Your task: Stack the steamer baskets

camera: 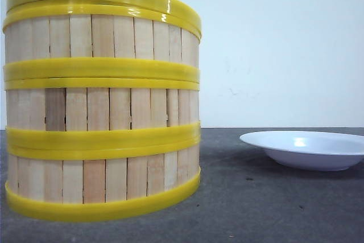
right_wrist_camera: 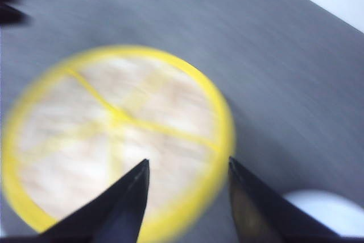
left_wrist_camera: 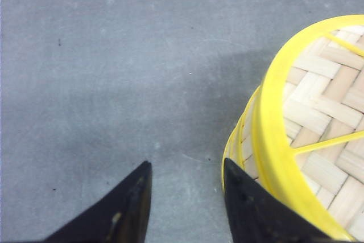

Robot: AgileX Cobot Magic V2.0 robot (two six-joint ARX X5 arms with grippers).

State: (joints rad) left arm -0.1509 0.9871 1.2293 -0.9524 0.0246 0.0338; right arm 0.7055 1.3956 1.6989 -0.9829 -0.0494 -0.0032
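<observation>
Three steamer baskets (camera: 102, 101) with pale wooden slats and yellow rims stand stacked one on another at the left of the front view, close to the camera. In the left wrist view the stack (left_wrist_camera: 307, 135) shows its woven top and yellow rim beside my left gripper (left_wrist_camera: 186, 166), which is open over bare table with nothing between its fingers. The right wrist view is blurred: my right gripper (right_wrist_camera: 187, 164) hangs open above the top basket (right_wrist_camera: 114, 135), its fingers straddling the rim's edge without touching it.
A shallow white plate (camera: 307, 149) lies on the grey table (camera: 256, 209) to the right of the stack; it also shows as a pale patch, the plate (right_wrist_camera: 321, 211), in the right wrist view. A pale wall stands behind.
</observation>
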